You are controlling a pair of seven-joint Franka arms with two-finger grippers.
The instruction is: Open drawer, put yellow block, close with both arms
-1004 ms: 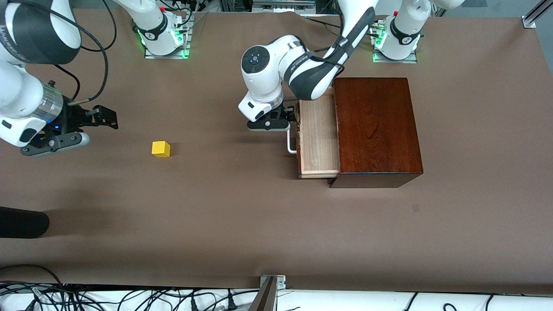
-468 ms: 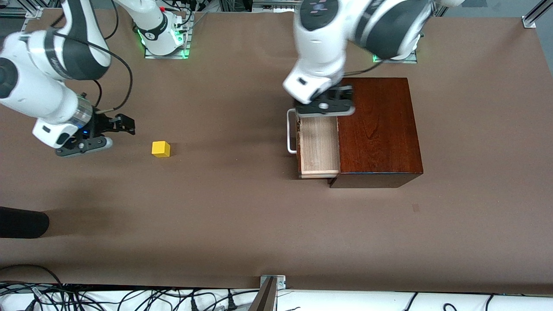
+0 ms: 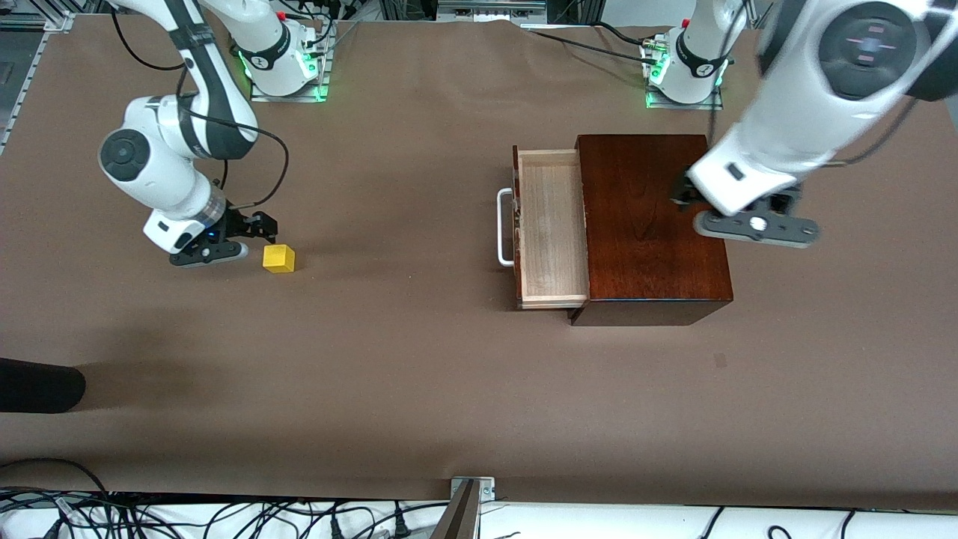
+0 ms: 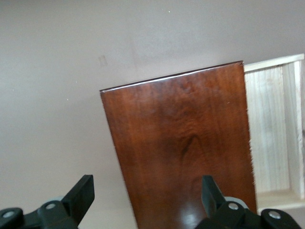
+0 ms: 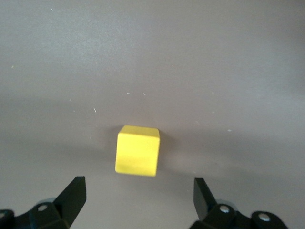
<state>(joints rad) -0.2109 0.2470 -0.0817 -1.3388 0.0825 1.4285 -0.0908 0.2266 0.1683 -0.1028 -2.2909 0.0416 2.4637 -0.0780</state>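
The drawer (image 3: 550,224) stands pulled out of the reddish-brown wooden box (image 3: 651,224), its pale wood inside bare and its white handle (image 3: 504,227) toward the right arm's end. The yellow block (image 3: 278,258) lies on the table toward the right arm's end. My right gripper (image 3: 247,236) is open, low over the table just beside the block; in the right wrist view the block (image 5: 137,150) sits ahead of the spread fingers. My left gripper (image 3: 737,213) is open, up over the box's edge at the left arm's end. The left wrist view shows the box top (image 4: 183,143) and drawer (image 4: 274,138).
A brown mat (image 3: 419,374) covers the table. A black rounded object (image 3: 37,384) pokes in at the view's edge near the front camera, at the right arm's end. Cables lie along the table's near edge.
My left gripper has left the drawer handle, risen and swung over the box toward the left arm's end. My right gripper has come in beside the yellow block. The drawer stays open.
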